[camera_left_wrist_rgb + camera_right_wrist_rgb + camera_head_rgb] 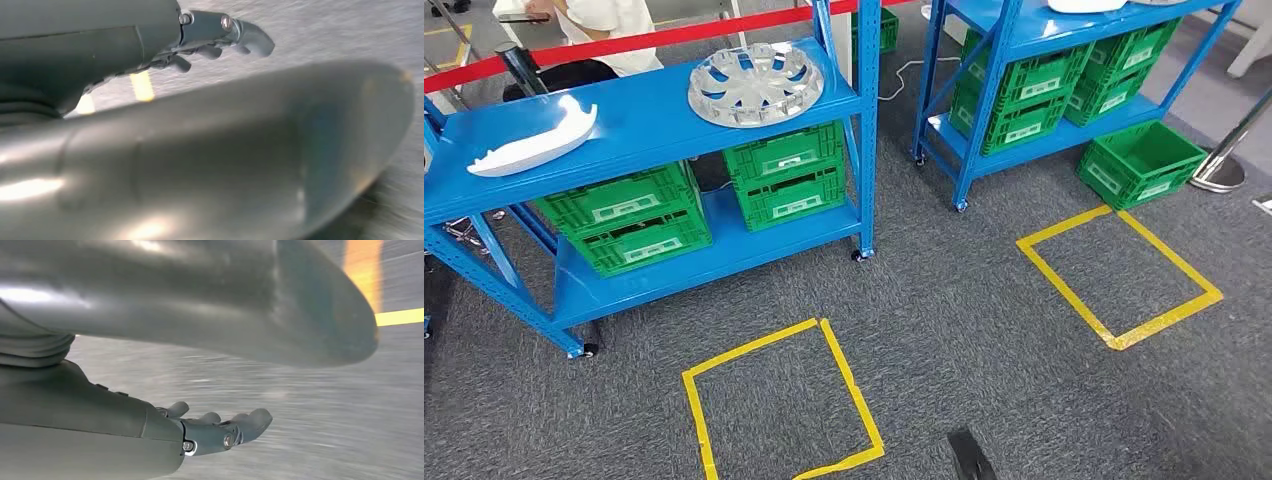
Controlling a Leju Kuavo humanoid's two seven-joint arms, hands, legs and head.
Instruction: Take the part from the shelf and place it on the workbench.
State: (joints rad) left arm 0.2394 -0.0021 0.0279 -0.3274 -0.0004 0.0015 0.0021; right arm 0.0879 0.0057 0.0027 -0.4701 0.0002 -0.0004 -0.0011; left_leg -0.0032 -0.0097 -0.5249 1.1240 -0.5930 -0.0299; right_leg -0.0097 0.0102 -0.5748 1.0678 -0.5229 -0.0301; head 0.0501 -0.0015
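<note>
Two parts lie on the top board of the near blue shelf point(664, 125): a white curved trim piece point(532, 138) at its left end and a round silver wheel cover point(755, 84) towards its right end. The shelf stands a few steps ahead of me, to the left. My left hand point(210, 37) hangs over the grey carpet with its fingers stretched out and nothing in them. My right hand point(215, 430) hangs the same way, fingers extended and holding nothing.
Green crates point(786, 175) fill the shelf's lower levels. A second blue shelf point(1064, 60) with crates stands at the right, with a loose green crate point(1140, 162) on the floor beside it. Two yellow tape squares point(782, 405) point(1119, 275) mark the carpet. A person point(589, 30) sits behind a red barrier band point(624, 42).
</note>
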